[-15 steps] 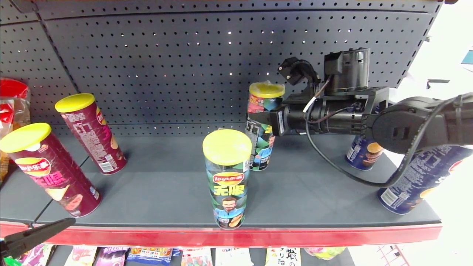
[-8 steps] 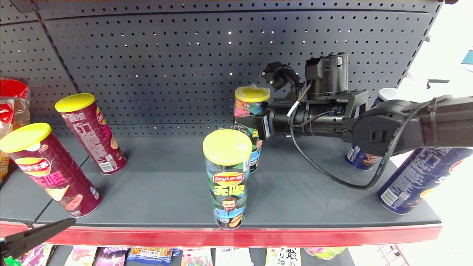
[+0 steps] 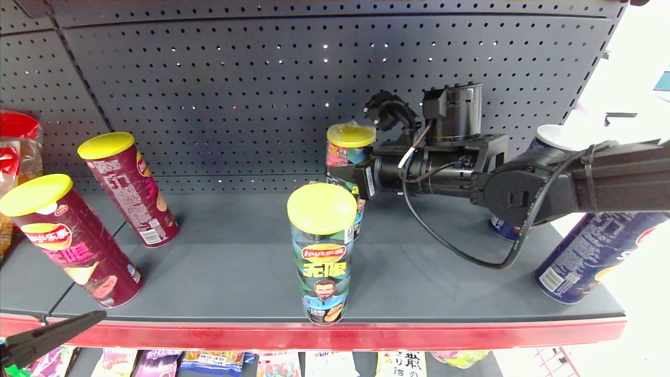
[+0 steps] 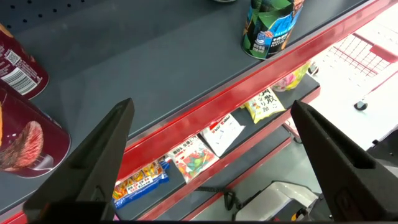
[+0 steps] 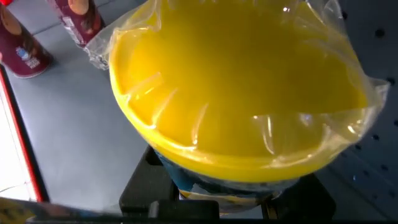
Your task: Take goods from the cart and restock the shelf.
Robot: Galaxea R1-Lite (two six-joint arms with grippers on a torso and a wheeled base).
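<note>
A green chips can with a yellow, film-wrapped lid [image 3: 349, 152] is at the back middle of the grey shelf [image 3: 230, 267]. My right gripper [image 3: 346, 175] is shut on its upper body from the right side. Its lower part is hidden behind a second green can [image 3: 322, 251] that stands upright at the shelf's front edge. The right wrist view looks down on the held can's lid [image 5: 242, 93], with the right gripper [image 5: 227, 194] dark beneath it. My left gripper [image 4: 211, 162] hangs open in front of the shelf's red front lip [image 4: 205, 109], at the front left; one of its fingertips [image 3: 49, 335] shows in the head view.
Two maroon cans [image 3: 128, 188] [image 3: 68, 241] lean at the shelf's left. Blue cans [image 3: 591, 256] [image 3: 502, 225] stand at the right, one partly behind my right arm. A pegboard wall [image 3: 261, 94] backs the shelf. Snack packets [image 4: 199, 155] lie on the lower shelf.
My right arm has carried the green can to the left, so it now sits behind the front green can. The left gripper has stayed put.
</note>
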